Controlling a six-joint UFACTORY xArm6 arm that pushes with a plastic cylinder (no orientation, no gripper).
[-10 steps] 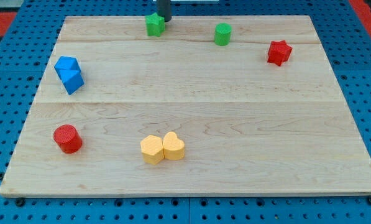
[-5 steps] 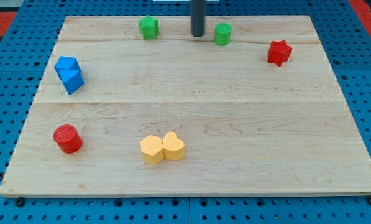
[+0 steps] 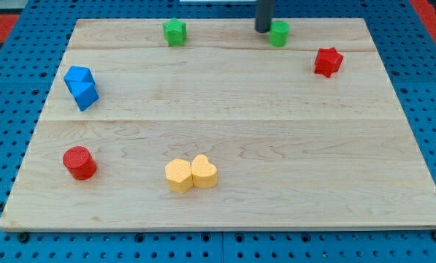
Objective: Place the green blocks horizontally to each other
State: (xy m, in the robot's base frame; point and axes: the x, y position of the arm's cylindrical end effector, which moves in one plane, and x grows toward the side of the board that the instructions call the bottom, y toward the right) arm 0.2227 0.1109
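— Since a moment ago, my tip [image 3: 264,30] has nudged the green cylinder [image 3: 280,33] rightward, level with the green star block [image 3: 174,32].

— No jaws — just ease off gently; they're aligned.

Green star [image 3: 174,32] and green cylinder [image 3: 280,33], level, well apart

**Blocks spread round the board's edges**

Along the board [image 3: 225,95]'s top edge sit the green star [image 3: 174,32] left of centre and the green cylinder [image 3: 280,33] right of centre, well apart. My tip [image 3: 264,30] touches the cylinder's left side. The red star [image 3: 328,61] lies right of and below the cylinder. Two blue blocks [image 3: 80,87] touch at the left edge. The red cylinder [image 3: 79,162] sits lower left. The yellow hexagon [image 3: 178,175] and yellow heart [image 3: 204,172] touch at bottom centre.
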